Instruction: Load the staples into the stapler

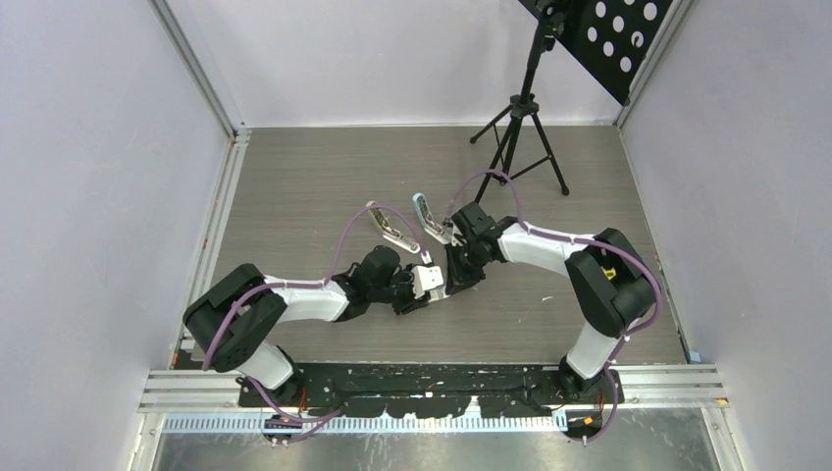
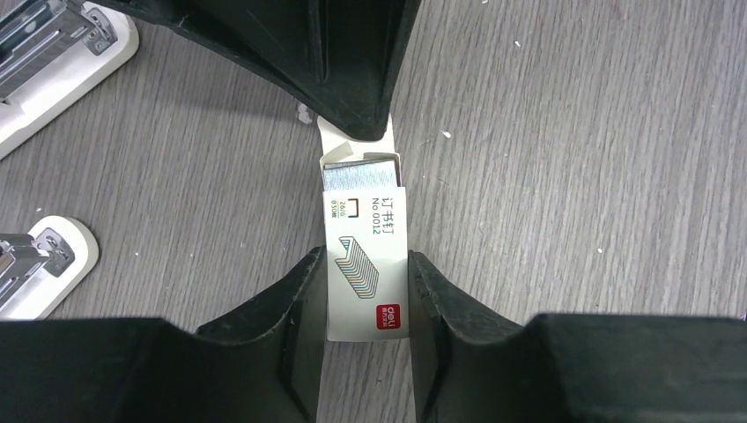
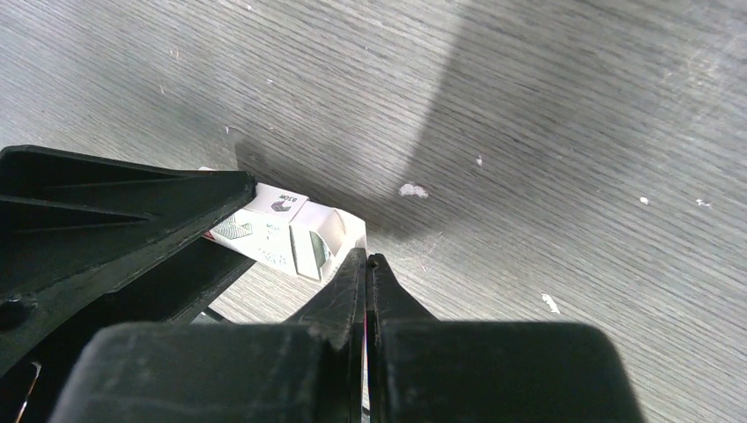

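Note:
The staples box [image 2: 366, 291] is a small white carton with a red mark, held in my left gripper. My left gripper [image 2: 366, 258] is shut on its two long sides. The box's far end is open, and grey staple strips [image 2: 359, 174] show inside. My right gripper [image 3: 366, 257] is shut, its tips touching the open flap of the box [image 3: 273, 231]; whether the flap is pinched I cannot tell. In the top view both grippers [image 1: 417, 291] [image 1: 453, 280] meet at the box [image 1: 428, 280]. Two staplers [image 1: 388, 228] [image 1: 430, 218] lie open just beyond them.
In the left wrist view the white stapler bases [image 2: 53, 53] [image 2: 35, 264] lie to the left of the box. A black tripod [image 1: 520, 137] stands at the back right. White walls close the wood-grain table [image 1: 294, 177] on three sides.

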{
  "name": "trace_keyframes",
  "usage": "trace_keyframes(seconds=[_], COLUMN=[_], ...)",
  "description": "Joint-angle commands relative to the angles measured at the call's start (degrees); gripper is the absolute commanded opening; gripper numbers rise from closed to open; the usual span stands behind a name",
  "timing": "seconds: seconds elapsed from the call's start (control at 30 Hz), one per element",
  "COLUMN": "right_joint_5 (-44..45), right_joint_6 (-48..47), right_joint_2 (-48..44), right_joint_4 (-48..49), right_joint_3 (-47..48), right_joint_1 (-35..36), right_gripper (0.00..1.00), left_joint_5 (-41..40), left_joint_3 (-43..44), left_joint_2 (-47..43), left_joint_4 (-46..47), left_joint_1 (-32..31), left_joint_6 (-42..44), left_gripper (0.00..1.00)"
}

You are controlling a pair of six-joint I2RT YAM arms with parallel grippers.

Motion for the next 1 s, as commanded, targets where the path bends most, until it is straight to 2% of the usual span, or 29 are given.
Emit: trace_keyframes(seconds=[0.0, 0.97], right_joint_5=[4.29, 4.25], right_joint_6=[-2.10, -3.03], right_joint_2=[-2.33, -2.23], right_joint_4=[-2.82, -3.31], right_joint_3=[-0.45, -2.43], right_joint_1=[-2.46, -5.40], right_gripper=[0.00, 0.00], left_joint_5=[-1.34, -2.34], left_joint_3=[-0.20, -0.52], left_joint_2=[1.05, 1.31], left_joint_4=[-4.46, -4.10], left_joint_1=[-0.02, -0.02], left_joint_6=[1.08, -0.34], left_gripper=[0.31, 0.49])
